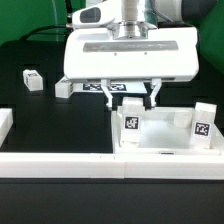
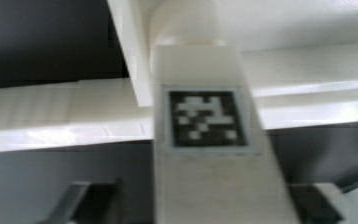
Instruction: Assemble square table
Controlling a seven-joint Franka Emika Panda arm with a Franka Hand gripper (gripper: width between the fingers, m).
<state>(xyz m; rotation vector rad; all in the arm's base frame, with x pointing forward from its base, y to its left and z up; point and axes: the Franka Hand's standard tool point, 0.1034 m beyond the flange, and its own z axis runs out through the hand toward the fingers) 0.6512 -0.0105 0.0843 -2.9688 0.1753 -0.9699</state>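
Note:
The white square tabletop (image 1: 165, 143) lies rim-up at the exterior view's lower right. A tagged white leg (image 1: 131, 118) stands upright at its corner toward the exterior view's left. A second leg (image 1: 203, 121) stands at the corner toward the right. My gripper (image 1: 131, 95) hangs over the first leg, one finger on each side, open and clear of it. In the wrist view that leg (image 2: 206, 120) fills the middle with its tag facing the camera. The gripper (image 2: 215, 205) straddles it with dark gaps beside it. The tabletop (image 2: 60, 115) lies behind.
Two loose white legs (image 1: 31, 78) (image 1: 65, 88) lie on the black table at the exterior view's left. The marker board (image 1: 100, 88) lies under the gripper body. A long white border bar (image 1: 60, 160) runs along the front, and another (image 1: 4, 125) sits at the left edge.

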